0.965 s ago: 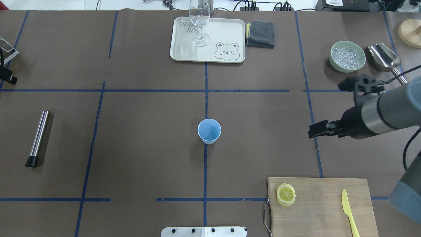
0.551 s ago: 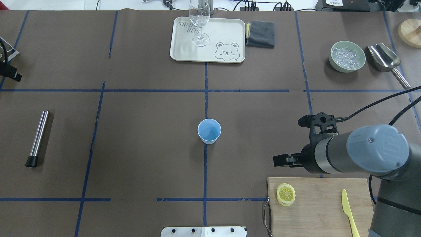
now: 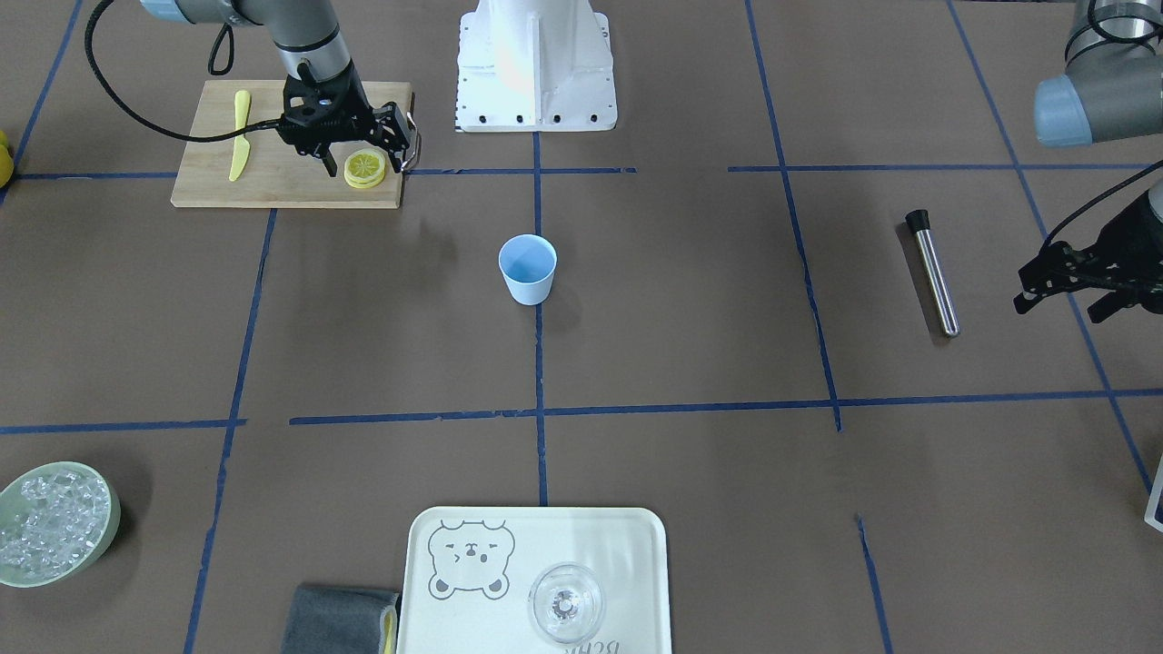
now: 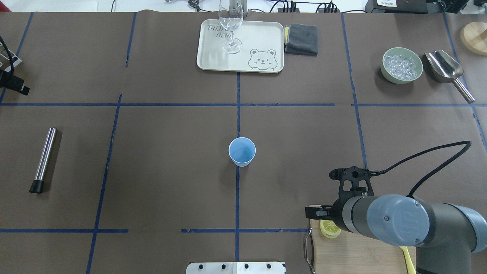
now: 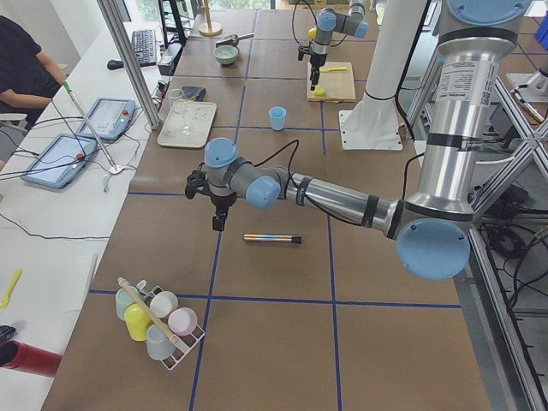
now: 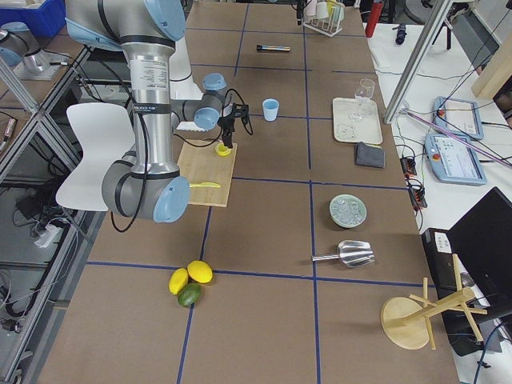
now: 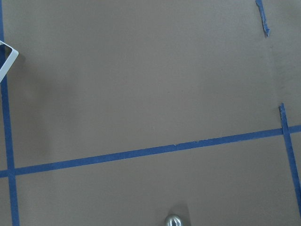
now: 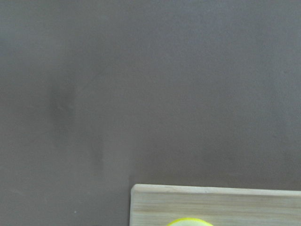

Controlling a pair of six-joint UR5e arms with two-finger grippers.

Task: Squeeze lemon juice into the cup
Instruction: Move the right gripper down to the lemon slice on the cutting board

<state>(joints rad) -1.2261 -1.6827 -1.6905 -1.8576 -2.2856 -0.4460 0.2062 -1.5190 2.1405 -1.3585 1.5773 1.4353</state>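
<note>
The lemon slice (image 3: 364, 170) lies flat on the wooden cutting board (image 3: 273, 186), near the corner closest to the cup. My right gripper (image 3: 362, 162) is open and points down over the slice, one finger on each side. In the overhead view the arm hides part of the slice (image 4: 329, 229) and most of the gripper (image 4: 321, 214). The right wrist view shows the board's corner (image 8: 211, 202) and the slice's top edge (image 8: 190, 222). The pale-blue cup (image 4: 242, 151) stands upright at the table's middle, and I see nothing in it. My left gripper (image 3: 1063, 295) is open and empty, far to the side.
A yellow plastic knife (image 3: 239, 133) lies on the board. A steel tube (image 4: 43, 160) lies on the left. At the far edge are a tray (image 4: 262, 38) with a clear glass (image 4: 231, 26), a grey cloth (image 4: 301, 39), a bowl of ice (image 4: 402, 65) and a metal scoop (image 4: 445, 68).
My right arm has swung from the table's right side toward the near edge, and its gripper now hangs over the lemon slice. The left gripper has shifted only slightly.
</note>
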